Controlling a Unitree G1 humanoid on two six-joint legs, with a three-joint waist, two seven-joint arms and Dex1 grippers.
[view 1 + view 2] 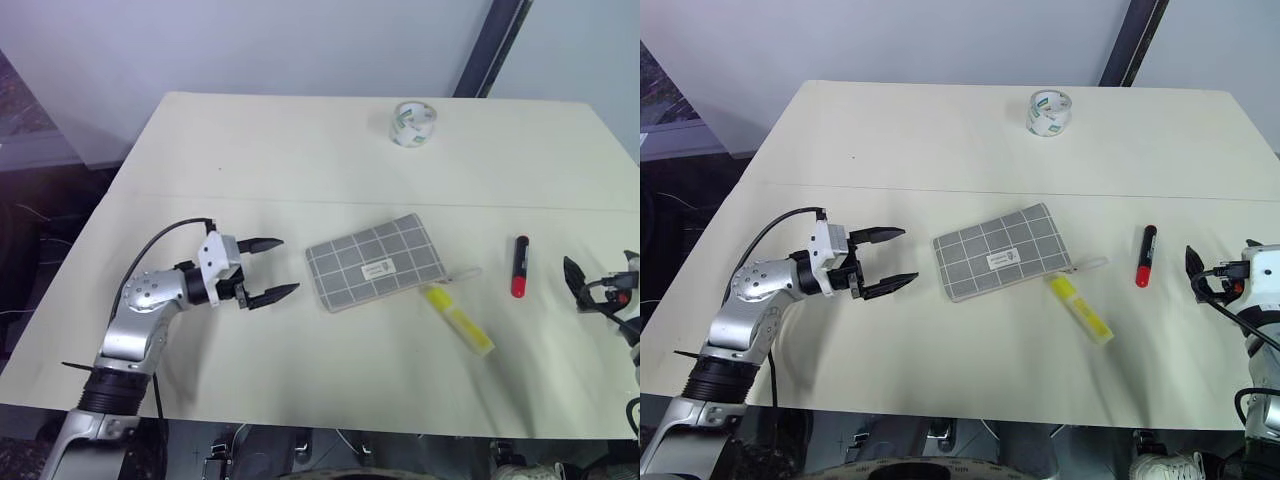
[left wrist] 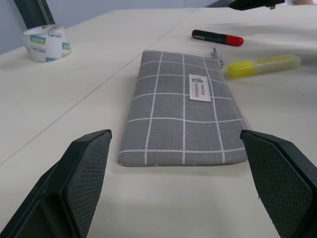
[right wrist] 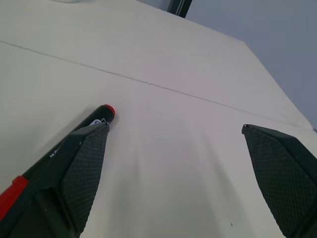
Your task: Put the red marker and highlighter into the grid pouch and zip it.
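The grid pouch (image 1: 375,262) lay flat mid-table, the highlighter (image 1: 457,319) just beside its right end and the red marker (image 1: 520,266) further right. The left gripper (image 1: 268,270) hovered spread left of the pouch; the right gripper (image 1: 1193,272), also spread, sat right of the marker. The pouch looked zipped, so a pen pushed at it would likely skid away.

No legible text on pouch label (image 2: 199,87) or tape roll (image 2: 47,43)
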